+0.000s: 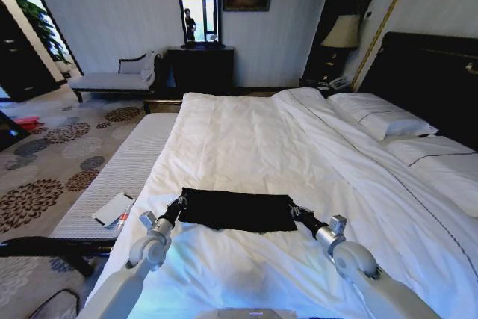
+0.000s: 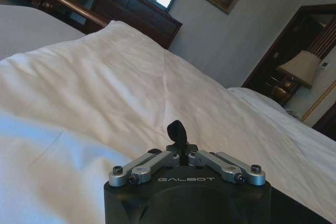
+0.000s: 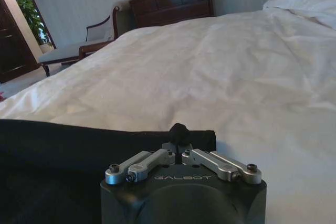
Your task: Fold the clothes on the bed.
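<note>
- The left gripper point(image 1: 179, 204) has its fingers point(image 2: 177, 131) pressed together; in the left wrist view the black tips meet in one dark knob above the silver linkage. In the head view those tips sit at the left end of the black T-shirt point(image 1: 237, 210), at the cloth's far-left corner, and look pinched on the fabric.
- The right gripper point(image 1: 296, 211) has its fingers point(image 3: 179, 131) clenched too, the tips meeting right at the edge of the black cloth point(image 3: 79, 145) in the right wrist view. In the head view it grips the shirt's right end.
- The T-shirt lies flat as a dark, roughly rectangular band. Its long axis runs from 9 o'clock to 3 o'clock in the head view, across the bed, stretched between the two grippers. No lettering shows on the upper face.
- The shirt sits on the bed point(image 1: 246, 140) near the foot end, toward 6 o'clock in the head view, on the white duvet.
- Both arms reach in from 6 o'clock, the left from about 7 o'clock, the right from about 5 o'clock, with pale grey forearms and black wrists.
- White pillows point(image 1: 381, 116) with thin dark piping lie at about 2 o'clock, against a dark headboard point(image 1: 433, 80).
- A grey upholstered bench point(image 1: 119, 173) runs beside the bed at 9 o'clock, with a flat white-and-dark card point(image 1: 113, 209) on it.
</note>
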